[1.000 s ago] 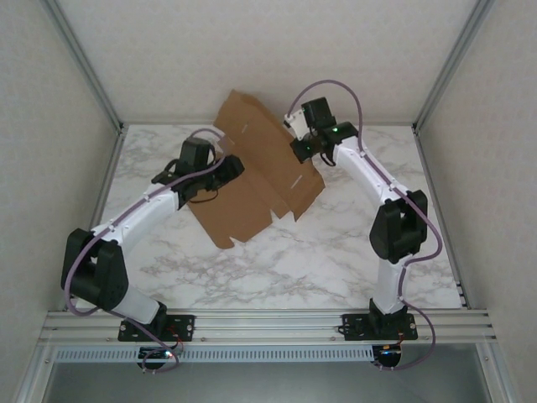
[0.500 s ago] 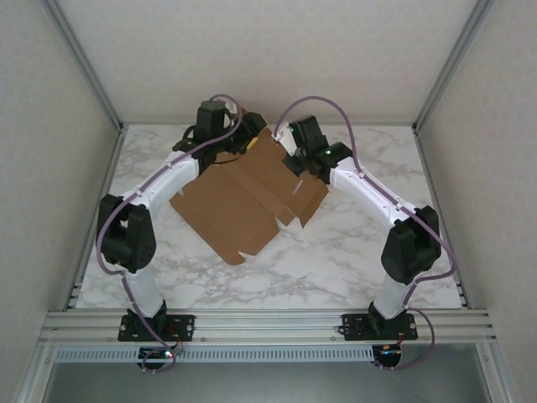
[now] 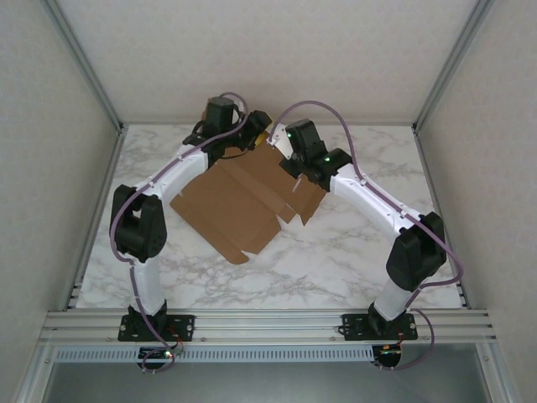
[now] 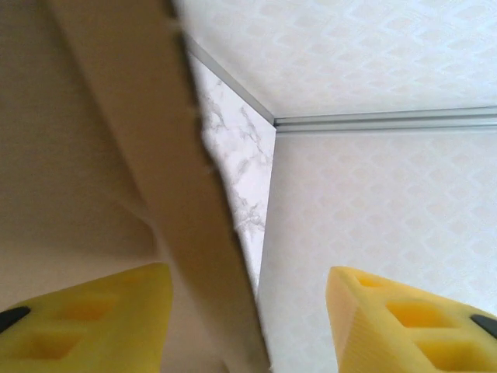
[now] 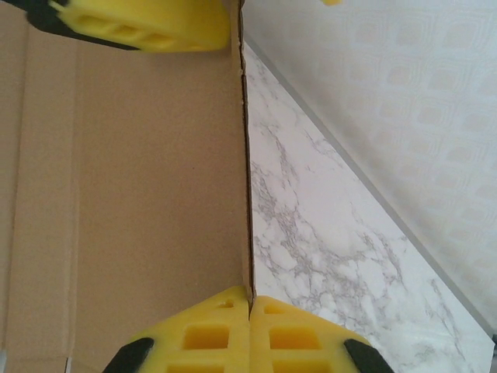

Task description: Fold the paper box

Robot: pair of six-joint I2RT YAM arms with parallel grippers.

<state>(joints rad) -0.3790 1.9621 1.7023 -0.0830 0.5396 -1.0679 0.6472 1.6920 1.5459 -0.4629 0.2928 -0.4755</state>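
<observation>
From above you see the marbled worktop (image 3: 352, 252) with the box (image 3: 235, 201) lying opened out across its far middle. Both arms meet at its far corner, where the grip is too small to read. Your right wrist view settles it: the right end effector (image 5: 248, 311) is pinched tight on the box's edge, cardboard running into the seam between its pads. Your left wrist view shows the left end effector (image 4: 248, 311) gaping, with a box flap standing between its pads.
</observation>
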